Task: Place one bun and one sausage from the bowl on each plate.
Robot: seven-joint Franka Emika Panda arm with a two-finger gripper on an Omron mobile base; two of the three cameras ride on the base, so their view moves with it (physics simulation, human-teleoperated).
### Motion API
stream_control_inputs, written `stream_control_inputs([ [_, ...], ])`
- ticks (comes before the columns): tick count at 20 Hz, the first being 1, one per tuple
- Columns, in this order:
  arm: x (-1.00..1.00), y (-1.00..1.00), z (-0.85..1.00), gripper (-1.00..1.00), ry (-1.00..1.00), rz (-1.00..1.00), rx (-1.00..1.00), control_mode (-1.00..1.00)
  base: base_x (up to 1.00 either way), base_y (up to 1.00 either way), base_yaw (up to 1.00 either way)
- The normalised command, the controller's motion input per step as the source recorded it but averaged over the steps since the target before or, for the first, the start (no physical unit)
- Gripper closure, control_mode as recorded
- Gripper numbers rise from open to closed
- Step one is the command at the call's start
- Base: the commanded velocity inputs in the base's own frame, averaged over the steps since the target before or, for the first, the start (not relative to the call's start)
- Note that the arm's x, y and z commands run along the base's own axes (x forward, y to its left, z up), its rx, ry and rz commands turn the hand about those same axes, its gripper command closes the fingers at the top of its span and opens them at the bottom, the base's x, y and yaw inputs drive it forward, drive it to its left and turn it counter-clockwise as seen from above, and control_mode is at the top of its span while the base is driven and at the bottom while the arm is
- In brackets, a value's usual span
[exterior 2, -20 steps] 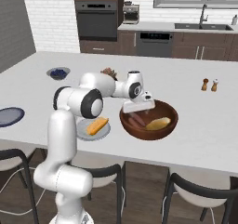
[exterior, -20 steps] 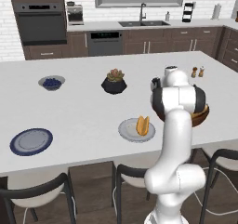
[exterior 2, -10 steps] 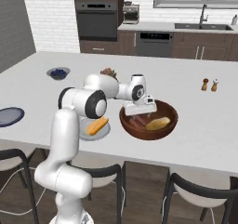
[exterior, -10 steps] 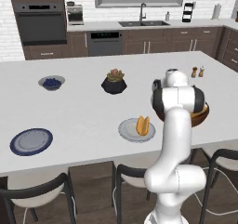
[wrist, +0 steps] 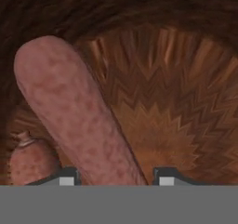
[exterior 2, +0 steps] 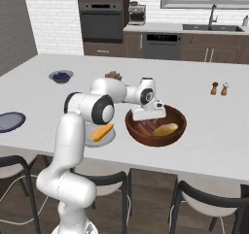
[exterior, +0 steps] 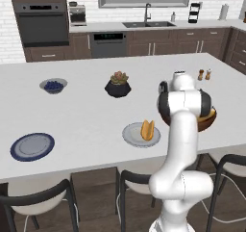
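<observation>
Since a second ago the white arm's two-finger gripper [exterior 2: 148, 115] has sunk lower into the large, deep, dark reddish-brown bowl [exterior 2: 179, 131] at the counter's near right. Seen from the hand, a mottled reddish-brown sausage rod [wrist: 79, 121] with a rounded end runs down between the two dark fingertips [wrist: 68, 175], which stand close on either side of it; whether they actually grip it I cannot tell. A second sausage end [wrist: 29, 162] lies just beside it on the bowl's grained floor. An elongated yellow-orange bun [exterior 2: 166, 129] rests in the bowl's right half. Another like bun [exterior: 147, 129] sits on the plain light grey plate [exterior: 130, 134] just left of the bowl, while the blue-rimmed plate [exterior: 32, 146] lies well apart at the near left.
</observation>
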Motion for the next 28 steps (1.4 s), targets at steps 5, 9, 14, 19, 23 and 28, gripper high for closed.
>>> stream_control_inputs([
  [5, -0.73, 0.03, 0.84, 1.00, -0.16, 0.00, 0.04, -1.00, 0.00, 0.00, 0.00],
  [9, -0.97, 0.48, 1.00, 1.00, -0.29, 0.00, 0.00, -1.00, 0.00, 0.00, 0.00],
  [14, -0.96, 0.98, 0.96, 1.00, -0.19, -0.09, 0.00, -1.00, 0.00, 0.00, 0.00],
  [19, -0.58, 1.00, 0.51, 1.00, -0.08, -0.25, 0.00, -1.00, 0.00, 0.00, 0.00],
  [23, -0.46, 1.00, 0.32, 1.00, 0.00, -0.30, 0.00, -1.00, 0.00, 0.00, 0.00],
  [28, -0.19, 1.00, 0.04, 1.00, 0.10, -0.41, 0.02, -1.00, 0.00, 0.00, 0.00],
])
